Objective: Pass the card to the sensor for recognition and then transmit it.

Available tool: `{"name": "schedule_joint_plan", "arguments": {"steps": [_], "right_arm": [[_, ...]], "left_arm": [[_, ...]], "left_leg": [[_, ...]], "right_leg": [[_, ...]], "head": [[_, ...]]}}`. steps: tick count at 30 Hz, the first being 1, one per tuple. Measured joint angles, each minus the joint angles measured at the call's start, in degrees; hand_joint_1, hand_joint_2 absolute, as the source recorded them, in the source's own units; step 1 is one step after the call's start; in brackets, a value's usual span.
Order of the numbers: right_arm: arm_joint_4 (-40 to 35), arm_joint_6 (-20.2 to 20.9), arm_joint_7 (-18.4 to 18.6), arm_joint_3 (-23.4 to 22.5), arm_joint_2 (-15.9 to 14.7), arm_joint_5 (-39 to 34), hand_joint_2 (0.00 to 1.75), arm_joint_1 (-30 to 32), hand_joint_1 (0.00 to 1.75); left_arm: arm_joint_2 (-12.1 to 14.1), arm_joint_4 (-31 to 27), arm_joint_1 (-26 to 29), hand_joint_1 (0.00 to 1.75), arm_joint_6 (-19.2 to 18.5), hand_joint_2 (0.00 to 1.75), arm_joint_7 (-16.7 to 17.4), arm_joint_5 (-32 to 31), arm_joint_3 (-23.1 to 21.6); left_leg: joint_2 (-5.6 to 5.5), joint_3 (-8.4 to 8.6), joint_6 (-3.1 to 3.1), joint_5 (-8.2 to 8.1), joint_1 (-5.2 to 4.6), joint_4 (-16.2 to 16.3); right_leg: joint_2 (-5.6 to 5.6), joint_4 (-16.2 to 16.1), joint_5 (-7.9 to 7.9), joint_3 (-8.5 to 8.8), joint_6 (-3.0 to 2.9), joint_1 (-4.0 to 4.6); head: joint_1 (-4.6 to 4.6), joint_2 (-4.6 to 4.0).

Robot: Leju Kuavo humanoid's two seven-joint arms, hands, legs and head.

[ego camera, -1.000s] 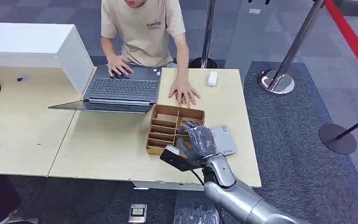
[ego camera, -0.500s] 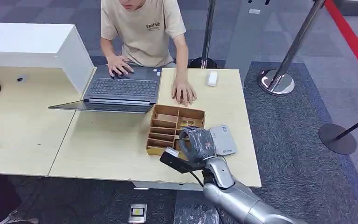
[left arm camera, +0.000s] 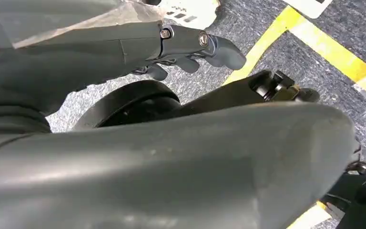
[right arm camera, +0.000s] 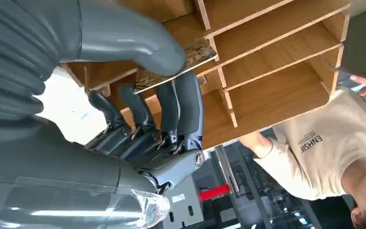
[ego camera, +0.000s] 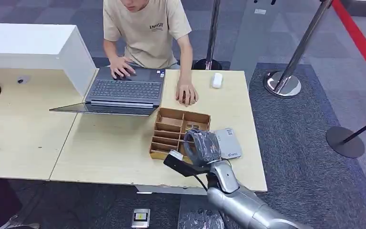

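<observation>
My right hand (ego camera: pixel 201 147) hovers over the near right corner of the wooden divider box (ego camera: pixel 169 129). In the right wrist view the hand (right arm camera: pixel 162 119) pinches a mottled brown card (right arm camera: pixel 190 55) between the thick thumb and the dark fingers, just above the box's compartments (right arm camera: pixel 276 62). The flat grey-white sensor (ego camera: pixel 229 142) lies on the table right beside the box, close to the hand. My left hand (left arm camera: pixel 190 47) hangs over the carpeted floor with loosely bent fingers and nothing in it.
A person (ego camera: pixel 147 28) sits across the table, one hand on the laptop (ego camera: pixel 124 90), the other flat on the table behind the box. A small white device (ego camera: pixel 217 79) lies at the far edge. A white cabinet (ego camera: pixel 28 45) stands at left, stanchion bases (ego camera: pixel 282 83) at right.
My right hand has sunk slightly toward the table's near edge with the card. The person's hand on the table has drawn back a little from the box.
</observation>
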Motion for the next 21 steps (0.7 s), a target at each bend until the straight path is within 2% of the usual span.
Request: {"name": "schedule_joint_plan", "arguments": {"steps": [13, 21], "right_arm": [[0.11, -1.07, -0.39, -0.07, -0.04, 0.5, 1.75, 0.01, 1.75], [-1.95, -0.96, -1.99, -1.6, -0.09, 0.26, 1.75, -0.36, 1.75]], "left_arm": [[0.02, 0.0, 0.01, 0.0, 0.0, 0.0, 0.0, 0.37, 0.02], [0.02, 0.0, 0.02, 0.0, 0.0, 0.0, -0.11, 0.28, 0.0]], "left_leg": [[0.0, 0.0, 0.0, 0.0, 0.0, 0.0], [0.0, -0.02, 0.0, 0.0, 0.0, 0.0]], "right_leg": [[0.0, 0.0, 0.0, 0.0, 0.0, 0.0], [0.0, 0.0, 0.01, 0.0, 0.0, 0.0]], "head": [[0.02, 0.0], [0.02, 0.0]]}}
